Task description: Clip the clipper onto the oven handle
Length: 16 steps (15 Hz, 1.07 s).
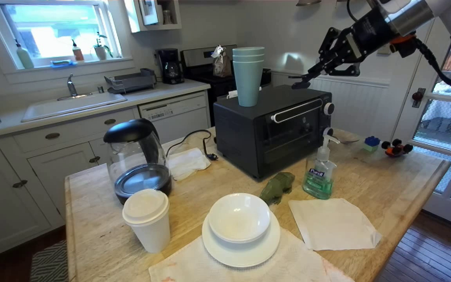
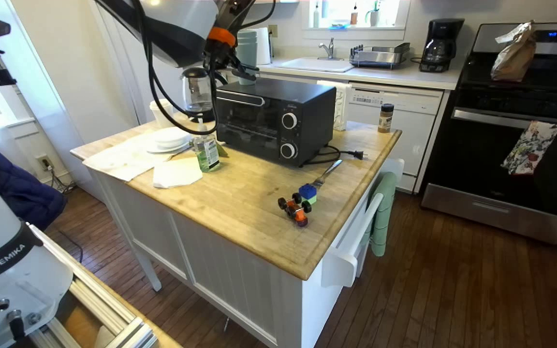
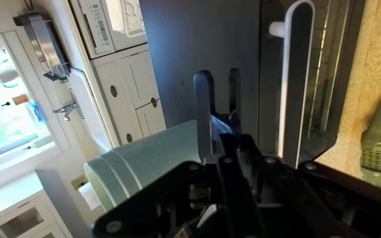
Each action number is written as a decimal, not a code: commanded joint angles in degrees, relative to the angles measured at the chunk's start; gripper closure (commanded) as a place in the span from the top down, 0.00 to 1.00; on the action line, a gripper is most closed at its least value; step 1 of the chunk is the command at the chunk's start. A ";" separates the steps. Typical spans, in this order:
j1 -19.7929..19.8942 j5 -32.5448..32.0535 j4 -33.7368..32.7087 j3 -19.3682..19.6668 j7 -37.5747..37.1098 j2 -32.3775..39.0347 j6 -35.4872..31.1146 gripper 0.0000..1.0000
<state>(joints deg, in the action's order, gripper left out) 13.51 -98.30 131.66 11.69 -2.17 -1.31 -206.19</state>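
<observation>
The clipper (image 3: pixel 204 99) is a small dark clip with two long parallel prongs. My gripper (image 3: pixel 236 142) is shut on its near end, and the prongs point away from the fingers. In an exterior view the gripper (image 1: pixel 316 71) hangs above the black toaster oven's top, with the clipper (image 1: pixel 303 84) at its tips. The oven handle (image 3: pixel 285 92), a pale-edged bar along the upper front of the glass door, runs to the right of the prongs in the wrist view, apart from them. Both exterior views show the handle (image 1: pixel 298 110) with nothing clipped on it.
A stack of blue-green cups (image 1: pixel 248 78) stands on the oven top (image 3: pixel 203 39), close beside the clipper in the wrist view. Before the oven are a sanitizer bottle (image 1: pixel 319 172), a green toy animal (image 1: pixel 277 188) and a white bowl (image 1: pixel 239 217) on a plate.
</observation>
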 commanded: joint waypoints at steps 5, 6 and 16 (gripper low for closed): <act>1.36 -27.14 -8.39 0.27 -27.59 0.33 -2.55 0.03; 1.41 -30.07 -9.73 0.21 -30.90 0.30 -3.51 0.03; -0.04 -49.36 -23.67 -0.81 -53.37 5.35 -17.61 0.03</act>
<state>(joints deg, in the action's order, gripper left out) 14.22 -143.16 113.73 11.51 -49.97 0.44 -219.49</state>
